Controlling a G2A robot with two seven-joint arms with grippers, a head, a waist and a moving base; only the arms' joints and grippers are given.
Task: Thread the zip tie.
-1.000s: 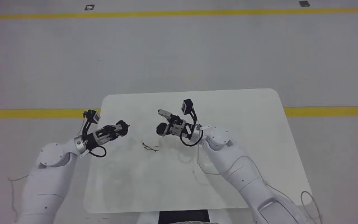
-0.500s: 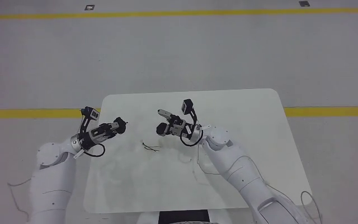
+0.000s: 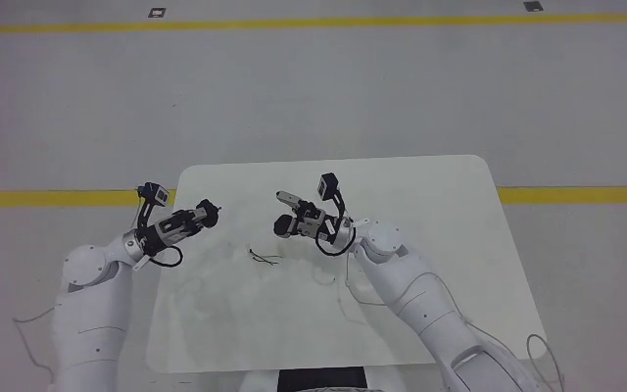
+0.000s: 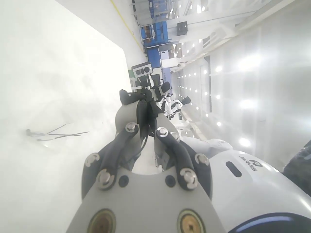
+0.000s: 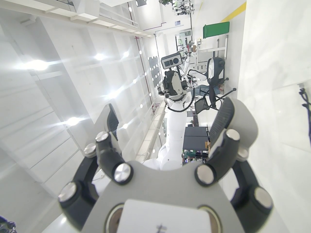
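A: Where does the zip tie (image 3: 263, 258) lie?
B: Loose on the bench (image 3: 421, 186), between the arms. The left claw (image 4: 140, 100) is pressed together, the right claw (image 5: 170, 112) spread and empty; it should pinch the tail low

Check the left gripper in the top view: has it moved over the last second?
Yes. The left gripper has risen a little, staying to the left of the zip ties.

The zip tie (image 3: 263, 258), just left of centre in the top view, is too small to tell whether threaded
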